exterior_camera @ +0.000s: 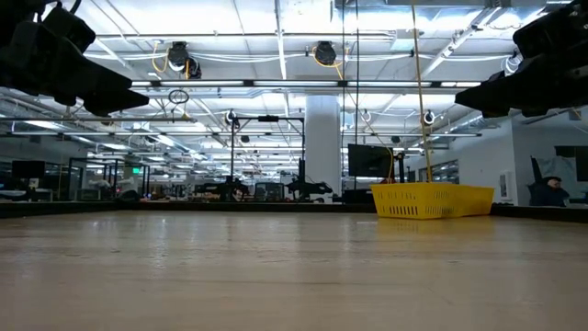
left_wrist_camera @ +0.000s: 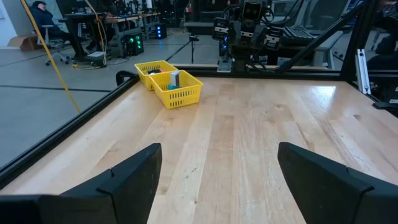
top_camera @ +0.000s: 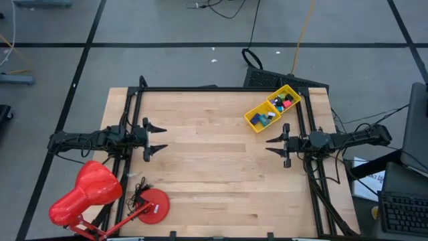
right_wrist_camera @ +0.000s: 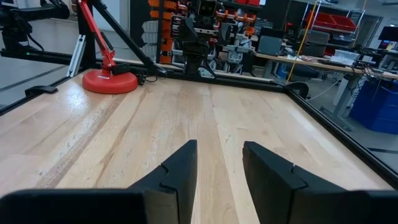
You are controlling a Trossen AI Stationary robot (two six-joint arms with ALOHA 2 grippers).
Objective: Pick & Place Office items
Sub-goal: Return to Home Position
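Observation:
The office items are small blue, teal, red, green, black and white pieces. They lie inside two yellow baskets at the table's far right, also seen in the low view and the left wrist view. My left gripper hovers level at the table's left edge, wide open, with nothing between its fingers. My right gripper hovers level at the right edge, just on the near side of the baskets. Its fingers stand a narrow gap apart with nothing between them.
A big red desk lamp stands at the near left corner, its round base on the table, also visible in the right wrist view. A black frame runs along the table's far edge. The bare wooden tabletop lies between the two grippers.

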